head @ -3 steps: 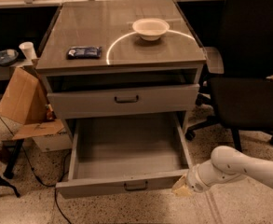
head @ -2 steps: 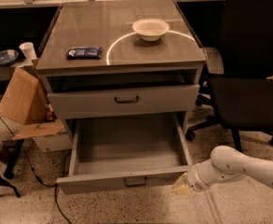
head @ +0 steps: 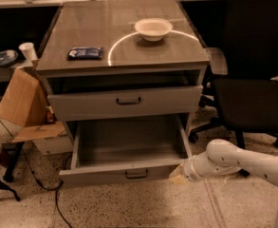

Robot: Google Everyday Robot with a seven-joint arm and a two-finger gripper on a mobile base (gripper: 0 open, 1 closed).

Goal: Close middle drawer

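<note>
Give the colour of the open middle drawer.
The middle drawer is plain grey, camera view; the gripper at its front right corner.

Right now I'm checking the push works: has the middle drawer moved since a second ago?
Yes. The middle drawer has slid slightly inward, its front nearer the unmoved upper drawer. The claw is at its front right corner.

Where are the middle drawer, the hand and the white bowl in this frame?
middle drawer [head: 129,144], camera view, on its grey interior floor.
hand [head: 178,173], camera view, on its tip by the drawer's right front corner.
white bowl [head: 153,28], camera view, on its inside.
</note>
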